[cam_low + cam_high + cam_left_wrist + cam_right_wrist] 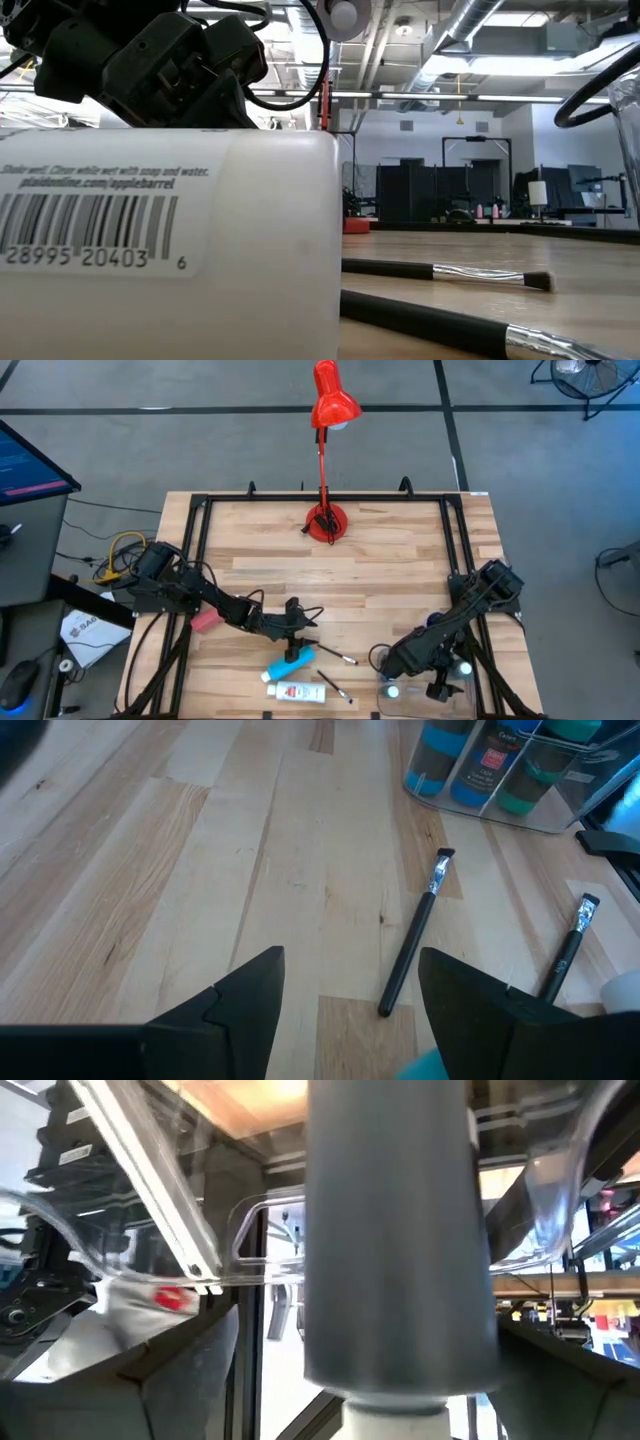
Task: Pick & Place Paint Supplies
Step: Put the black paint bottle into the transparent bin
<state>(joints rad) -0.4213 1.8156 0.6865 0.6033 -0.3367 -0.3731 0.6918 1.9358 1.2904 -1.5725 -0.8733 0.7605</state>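
Observation:
My left gripper [350, 1020] hovers open above the wood table, pointing at a thin dark paintbrush [412, 940]; a second brush [568, 945] lies beyond it. A teal sliver [432, 1066] shows by one finger. Below the gripper in the high view lie a blue bottle [290, 665] and a white tube [296, 691]. My right gripper [370, 1380] is open above the clear tray [160, 1190], its fingers on either side of a grey-looking bottle [400, 1240] with its white cap [392, 1422] toward the wrist. My right gripper stands around the bottle's body [330, 1350] just above the cap. A gap shows beside one finger [180, 1380]. Whether the other finger [560, 1380] touches the bottle I cannot tell.
A red desk lamp [326, 520] stands at the table's far middle. The tray [560, 795] near the right front corner holds several blue and teal bottles [480, 765]. A pink object [205, 620] lies beside the left arm. Bare wood lies between the lamp and the arms.

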